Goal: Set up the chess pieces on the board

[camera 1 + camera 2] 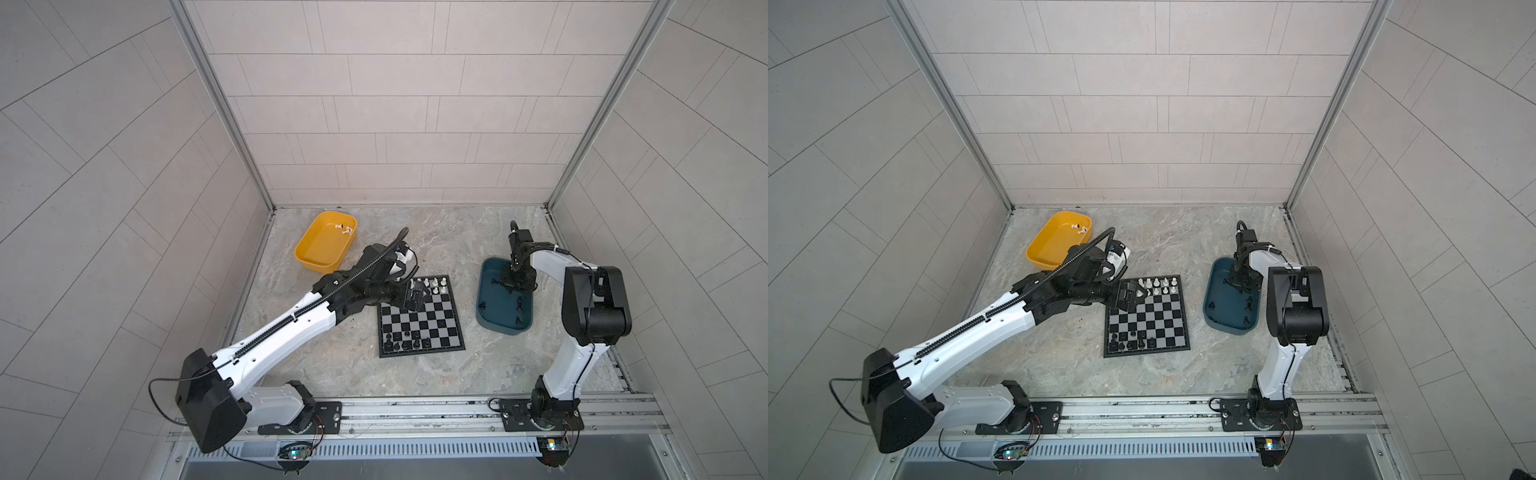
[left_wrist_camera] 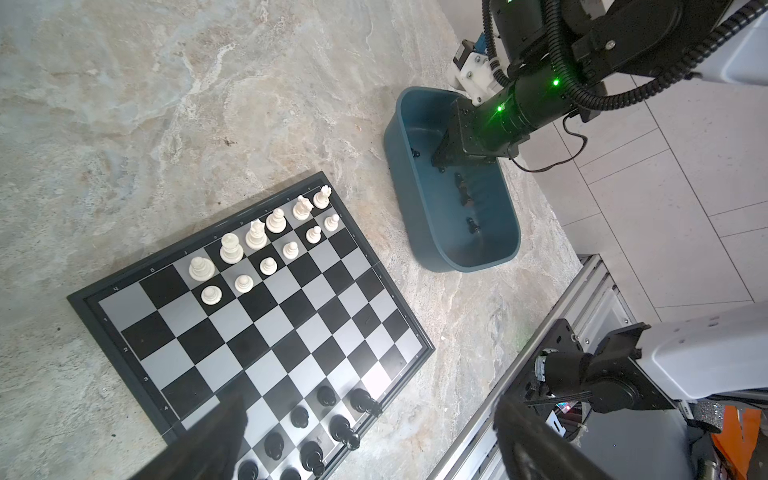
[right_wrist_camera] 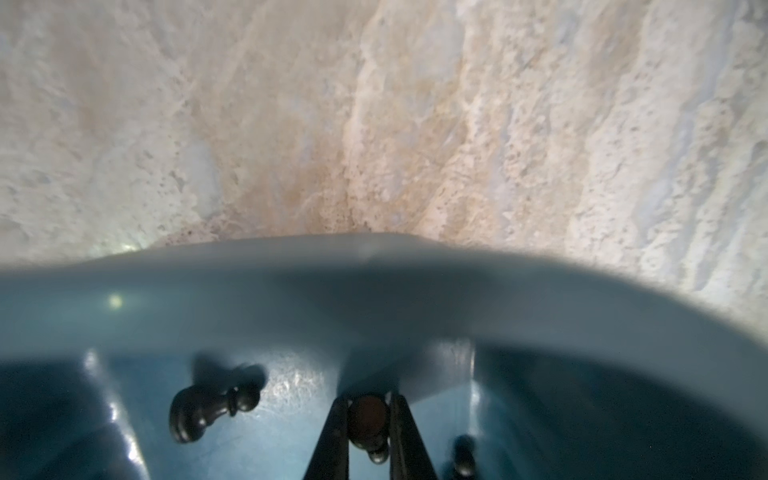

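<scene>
My right fingers (image 3: 366,401) pinch tiny black piece (image 3: 368,422) lying in teal tray (image 3: 374,282). Looks light, hard, slippery; best held at round base. My left fingers (image 1: 417,296) wide, empty.

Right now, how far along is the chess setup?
Past halfway, I'd judge. Done: white pieces fill most of two rows at the far edge of the board, black pieces part of the near edge. In hand: the right gripper grips a black piece in the teal tray; the left gripper hangs open over the board. Left: four white pieces in the yellow tray, more black ones in the teal.
</scene>
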